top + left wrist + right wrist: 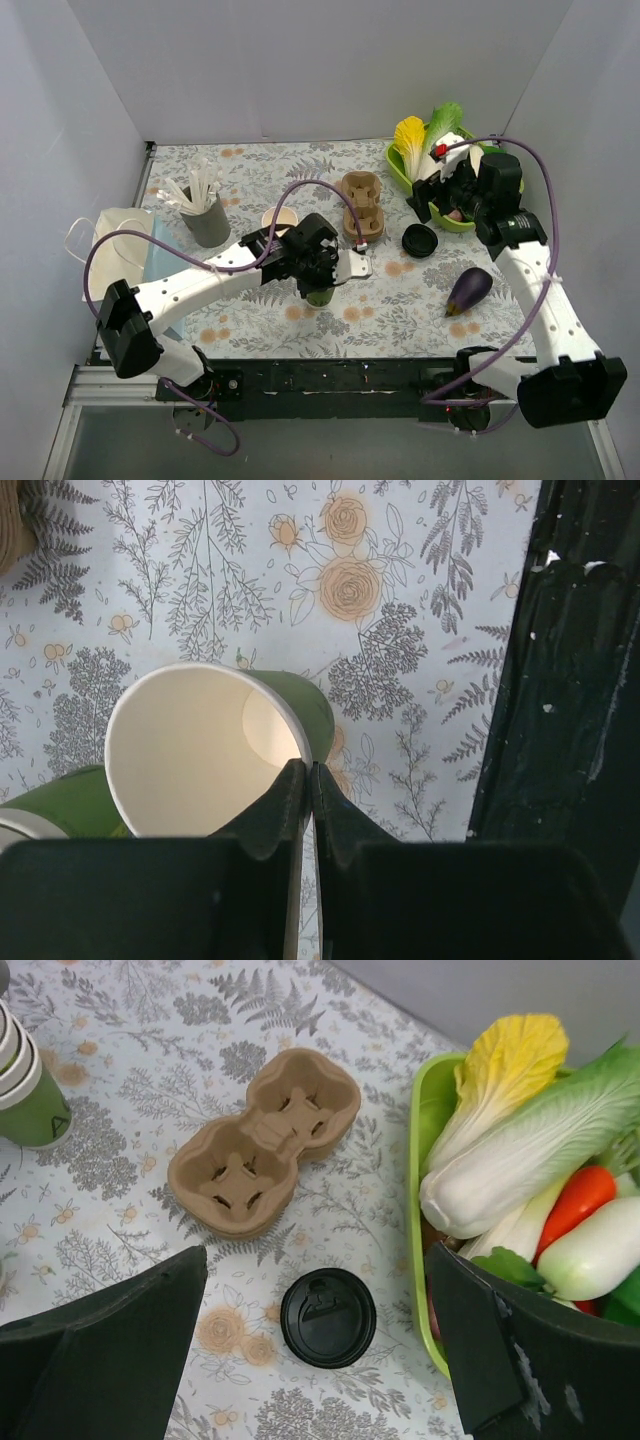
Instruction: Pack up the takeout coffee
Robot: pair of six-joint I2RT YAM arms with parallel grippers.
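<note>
No cup with a lid on shows in any view. My left gripper (pixel 322 272) is shut on the rim of a lidless cream-and-green paper cup (pixel 320 296) near the table's middle. In the left wrist view the fingertips (pixel 300 780) pinch the wall of the cup (pixel 200 755), one inside and one outside. A loose black lid (pixel 420 240) lies flat on the table. My right gripper (pixel 432 190) is open above it; in the right wrist view the lid (pixel 328 1317) lies between the wide-apart fingers of the right gripper (pixel 315 1260).
A brown two-cup carrier (pixel 362 205) lies behind the held cup, and it shows in the right wrist view (pixel 265 1145). A stack of lidless cups (pixel 280 220) stands left of it. A green bowl of vegetables (pixel 400 170), an aubergine (pixel 468 290), a grey utensil holder (pixel 207 222) and a white bag (pixel 120 240) surround them.
</note>
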